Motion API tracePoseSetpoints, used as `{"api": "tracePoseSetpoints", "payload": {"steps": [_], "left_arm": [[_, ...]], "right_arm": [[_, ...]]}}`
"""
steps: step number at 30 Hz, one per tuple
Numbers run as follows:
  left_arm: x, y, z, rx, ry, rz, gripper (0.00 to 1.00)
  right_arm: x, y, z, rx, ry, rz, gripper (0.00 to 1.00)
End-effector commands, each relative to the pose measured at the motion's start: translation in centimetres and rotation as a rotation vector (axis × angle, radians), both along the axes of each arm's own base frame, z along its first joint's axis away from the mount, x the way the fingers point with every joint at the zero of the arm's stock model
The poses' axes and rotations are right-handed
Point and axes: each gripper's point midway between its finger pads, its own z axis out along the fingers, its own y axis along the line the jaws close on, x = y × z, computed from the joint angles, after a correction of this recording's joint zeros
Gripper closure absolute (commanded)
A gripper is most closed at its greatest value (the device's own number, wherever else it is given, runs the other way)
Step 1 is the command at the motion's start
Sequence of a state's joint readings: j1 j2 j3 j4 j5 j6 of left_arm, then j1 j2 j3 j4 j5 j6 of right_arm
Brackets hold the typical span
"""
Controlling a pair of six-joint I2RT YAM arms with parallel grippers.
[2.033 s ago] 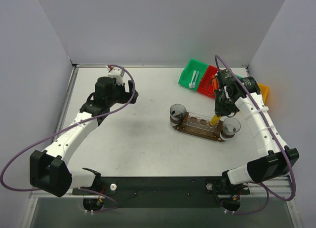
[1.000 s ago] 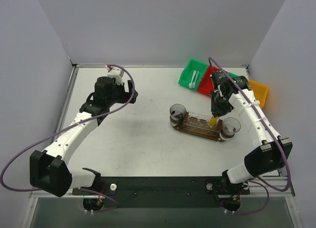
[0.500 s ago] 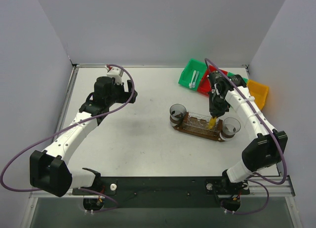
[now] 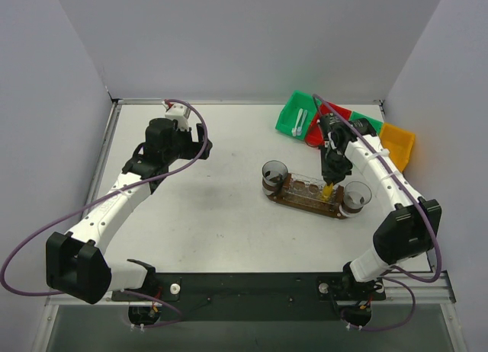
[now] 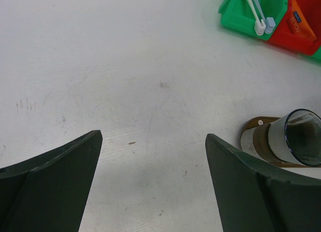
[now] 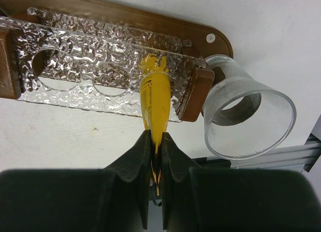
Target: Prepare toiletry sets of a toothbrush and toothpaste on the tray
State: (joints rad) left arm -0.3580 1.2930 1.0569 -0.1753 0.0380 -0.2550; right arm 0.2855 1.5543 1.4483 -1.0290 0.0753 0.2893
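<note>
- Closest to us, the right cup (image 4: 356, 193) stands at the right end of the tray. It looks empty, w/ no brush and no tube in it.
- The tray (image 6: 125, 13) lies on the table (image 4: 213, 207), a bit right of the middle. A clear rack (image 6: 75, 66) w/ round holes sits on top of it. The holes we can see look empty.
- The right gripper (image 6: 156, 136) hangs just over the rack. Its fingers are squeezed tight on a yellow toothpaste tube (image 6: 154, 96). They hold it by the flat end, and the cap end points down at the rack, near the block at the right end. We can't tell if the tip is in a hole or just above it.
- The left cup (image 5: 301, 136) stands at the other end of the tray. It looks empty too.
- Further back on the left, the left gripper (image 5: 153, 136) is spread wide w/ nothing in it. It is over bare table, well apart from the tray.
- At the far back are the bins. The green bin (image 4: 290, 112) has the toothbrushes (image 5: 258, 13) in it. The red bin (image 5: 296, 43) has an orange tube (image 5: 300, 23). There is a yellow bin (image 4: 400, 142) too.
- We think the job is just starting, as no set is made yet.
- Left to do: put this 1st tube down, let it go, fetch a brush, then make more sets.
</note>
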Motion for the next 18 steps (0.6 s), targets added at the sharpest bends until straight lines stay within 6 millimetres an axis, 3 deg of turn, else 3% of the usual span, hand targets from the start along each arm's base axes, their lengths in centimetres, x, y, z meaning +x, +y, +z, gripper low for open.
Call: {"api": "tracePoseSetpoints", "payload": {"steps": [1, 8, 12, 18], "left_arm": [[0.7, -0.1, 1.7, -0.026, -0.043, 0.003, 0.05], [0.7, 0.0, 1.7, -0.024, -0.044, 0.006, 0.05], [0.7, 0.0, 1.6, -0.025, -0.042, 0.006, 0.05], [0.7, 0.0, 1.7, -0.027, -0.042, 0.006, 0.05]], "right_arm": [[-0.7, -0.2, -1.0, -0.026, 0.037, 0.006, 1.0], [-1.1, -0.2, -1.5, -0.029, 0.047, 0.001, 1.0], [-1.1, -0.3, -1.1, -0.029, 0.031, -0.003, 0.83], [-0.7, -0.1, -0.4, -0.017, 0.005, -0.004, 0.72]]}}
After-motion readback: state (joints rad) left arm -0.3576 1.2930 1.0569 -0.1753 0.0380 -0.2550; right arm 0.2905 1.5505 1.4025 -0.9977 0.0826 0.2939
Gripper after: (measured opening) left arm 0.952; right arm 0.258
